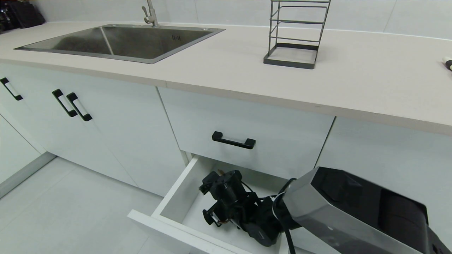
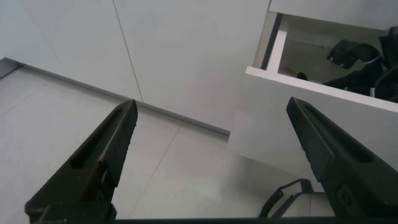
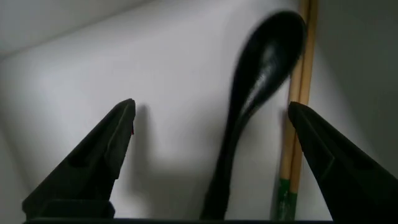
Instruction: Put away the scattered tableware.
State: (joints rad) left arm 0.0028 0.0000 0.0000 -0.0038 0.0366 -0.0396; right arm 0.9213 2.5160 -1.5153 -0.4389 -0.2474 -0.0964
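Note:
My right gripper (image 1: pixel 208 201) is down inside the pulled-out lower drawer (image 1: pixel 166 220), and its fingers stand open. Through the right wrist view a black spoon (image 3: pixel 258 87) lies on the white drawer floor, with a pair of wooden chopsticks (image 3: pixel 297 118) right beside it. Both rest apart from the open right gripper (image 3: pixel 211 137), nothing between its fingers. My left gripper (image 2: pixel 211 137) hangs open and empty over the grey floor, to the left of the drawer front (image 2: pixel 292 121).
A closed drawer with a black handle (image 1: pixel 233 140) sits above the open one. On the counter stand a wire rack (image 1: pixel 296 35) and a steel sink (image 1: pixel 120 40). Cabinet doors (image 1: pixel 88 116) line the left; the floor (image 1: pixel 63 208) there is free.

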